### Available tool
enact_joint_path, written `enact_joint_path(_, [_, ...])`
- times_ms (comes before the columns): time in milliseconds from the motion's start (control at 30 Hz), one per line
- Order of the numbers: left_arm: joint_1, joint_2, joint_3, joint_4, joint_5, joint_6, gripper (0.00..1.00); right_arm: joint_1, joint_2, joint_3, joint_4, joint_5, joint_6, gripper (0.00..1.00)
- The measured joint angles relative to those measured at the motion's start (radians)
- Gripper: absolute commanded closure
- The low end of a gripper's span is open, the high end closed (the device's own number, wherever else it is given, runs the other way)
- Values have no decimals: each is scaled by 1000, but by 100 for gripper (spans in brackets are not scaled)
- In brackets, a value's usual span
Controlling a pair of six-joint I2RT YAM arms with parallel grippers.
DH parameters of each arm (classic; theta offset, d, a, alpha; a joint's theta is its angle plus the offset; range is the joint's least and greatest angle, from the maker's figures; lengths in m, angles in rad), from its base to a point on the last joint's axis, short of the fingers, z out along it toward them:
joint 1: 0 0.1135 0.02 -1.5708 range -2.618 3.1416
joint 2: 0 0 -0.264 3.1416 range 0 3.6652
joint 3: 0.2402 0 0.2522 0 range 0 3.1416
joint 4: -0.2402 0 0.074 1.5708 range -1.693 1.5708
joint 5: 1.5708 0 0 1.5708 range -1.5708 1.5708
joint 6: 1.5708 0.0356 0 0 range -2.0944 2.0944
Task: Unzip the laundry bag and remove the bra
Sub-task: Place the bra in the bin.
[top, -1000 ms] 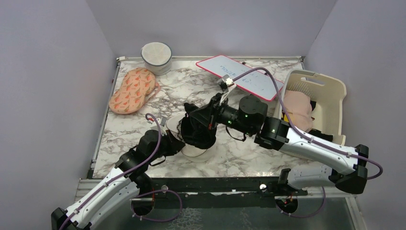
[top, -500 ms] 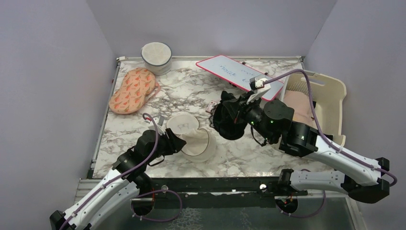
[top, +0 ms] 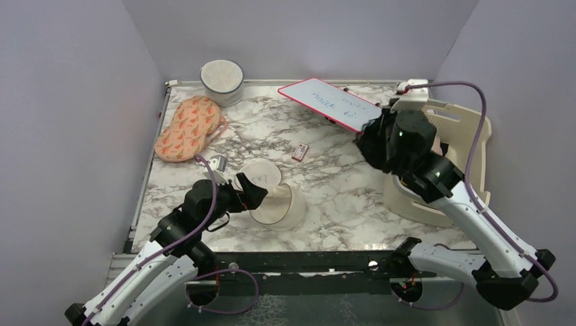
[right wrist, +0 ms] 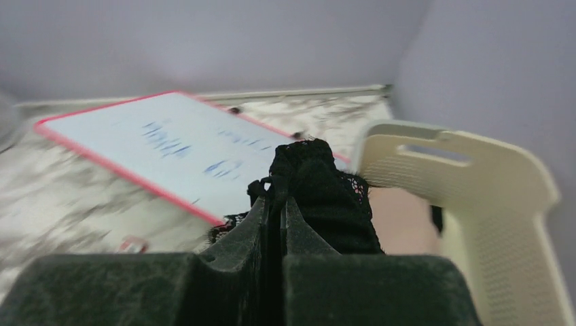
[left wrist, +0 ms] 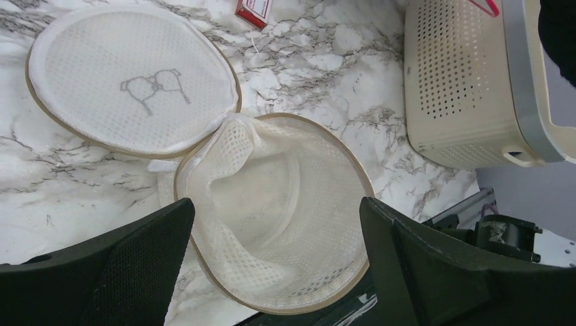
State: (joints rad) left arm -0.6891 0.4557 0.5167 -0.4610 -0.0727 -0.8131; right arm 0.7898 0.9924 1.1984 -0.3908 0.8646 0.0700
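The laundry bag (top: 275,204) lies unzipped near the table's front, its lid (left wrist: 136,81) with the spectacles-like mark folded back. Its open half (left wrist: 278,224) shows only mesh lining inside. My left gripper (left wrist: 275,207) hovers open over that half, its fingers either side of the rim and touching nothing. A black lace bra (right wrist: 326,197) is pinched in my shut right gripper (right wrist: 275,204), which is raised at the near rim of the cream basket (top: 475,129). In the top view the bra shows just left of the right wrist (top: 401,136).
A pale pink garment (right wrist: 401,217) lies in the cream basket (right wrist: 475,190). A red-edged whiteboard (top: 326,102) lies at the back. A small red tag (top: 299,151) lies mid-table. An orange-patterned pouch (top: 189,128) and a round container (top: 221,80) are at the back left.
My right gripper carried the black bra from the bag rightwards to the basket. My left gripper let go of the bag's edge and opened wide.
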Motion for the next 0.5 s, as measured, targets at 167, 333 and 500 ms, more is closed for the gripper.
enact_joint_path(167, [0, 0, 55, -34, -11, 40, 12, -333, 158, 149, -26, -26, -16, 99])
enact_joint_path(333, [0, -29, 76, -60, -30, 68, 11, -589, 233, 156, -21, -98, -3, 99])
enact_joint_path(500, [0, -55, 77, -78, -38, 76, 10, -776, 324, 159, -29, -137, 61, 99])
